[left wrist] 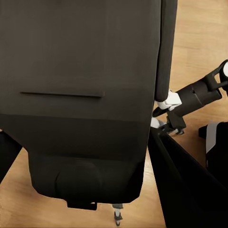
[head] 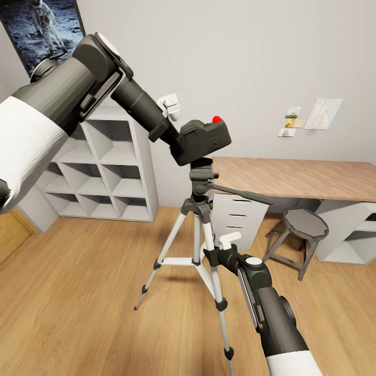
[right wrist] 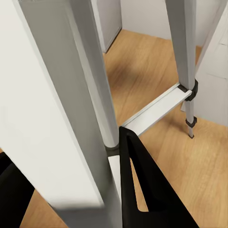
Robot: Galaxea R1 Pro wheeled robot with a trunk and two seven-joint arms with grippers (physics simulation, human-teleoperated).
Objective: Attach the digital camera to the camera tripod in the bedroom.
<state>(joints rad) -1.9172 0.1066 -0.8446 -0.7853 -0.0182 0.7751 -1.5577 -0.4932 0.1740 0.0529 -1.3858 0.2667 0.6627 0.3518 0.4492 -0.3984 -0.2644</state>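
Observation:
The digital camera (head: 206, 137), black with a red button (head: 216, 119) on top, is held in my left gripper (head: 181, 145), which is shut on it. It hangs directly over the dark grey pan head (head: 202, 180) of the camera tripod (head: 197, 230); whether the two touch, I cannot tell. In the left wrist view the camera's black body (left wrist: 80, 95) sits between my fingers (left wrist: 190, 190). My right gripper (head: 211, 257) is low down, shut on the tripod's front silver leg (right wrist: 71, 109), with a black finger (right wrist: 142, 190) beside it.
This is the bedroom. A white cube shelf (head: 104, 172) stands at the back left under the astronaut poster (head: 47, 26). The wood-topped desk (head: 297, 177) with white drawers (head: 235, 214) and a grey stool (head: 302, 230) lie right of the tripod. Open plank floor (head: 78, 292) lies in front.

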